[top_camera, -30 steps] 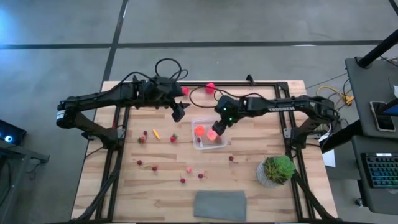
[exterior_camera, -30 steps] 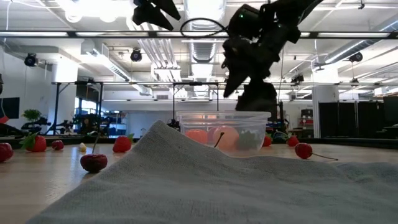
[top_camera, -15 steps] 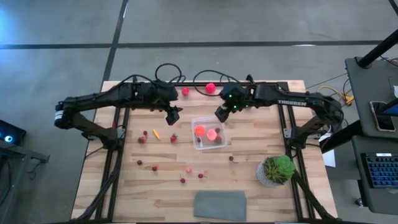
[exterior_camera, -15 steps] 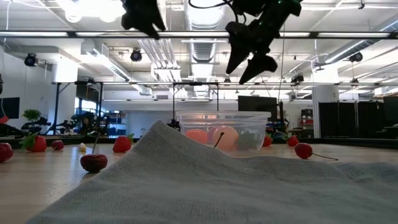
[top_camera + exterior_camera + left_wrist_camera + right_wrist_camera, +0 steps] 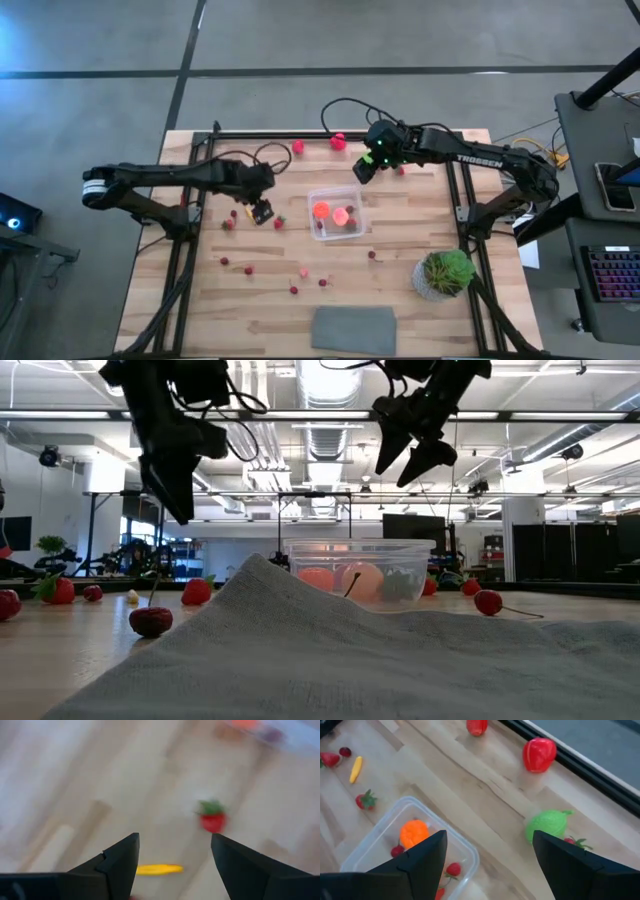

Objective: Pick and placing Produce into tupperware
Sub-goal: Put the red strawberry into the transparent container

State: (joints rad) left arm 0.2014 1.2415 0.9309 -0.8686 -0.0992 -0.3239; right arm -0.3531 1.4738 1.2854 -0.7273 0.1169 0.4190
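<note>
- My left gripper (image 5: 262, 212), fingers spread and empty, hangs at centre-left of the high view over a yellow piece (image 5: 159, 869) and strawberry (image 5: 212, 817).
- My right gripper (image 5: 361, 170) gapes empty, upper centre.
- Tupperware (image 5: 336, 214) sits mid-table holding an orange piece (image 5: 414, 832).
- A grey cloth (image 5: 354, 329) blocks the low view.
- "TROSSEN" marks my right arm (image 5: 475, 160).

Your high view looks straight down on the wooden bench (image 5: 400, 290); low view sits level, sharing the clear square plastic tub (image 5: 360, 570) at 12 o'clock.

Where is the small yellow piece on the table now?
In the high view, the small yellow piece lies on the table's left half, just left of the left end effector, with a strawberry to its right.
</note>
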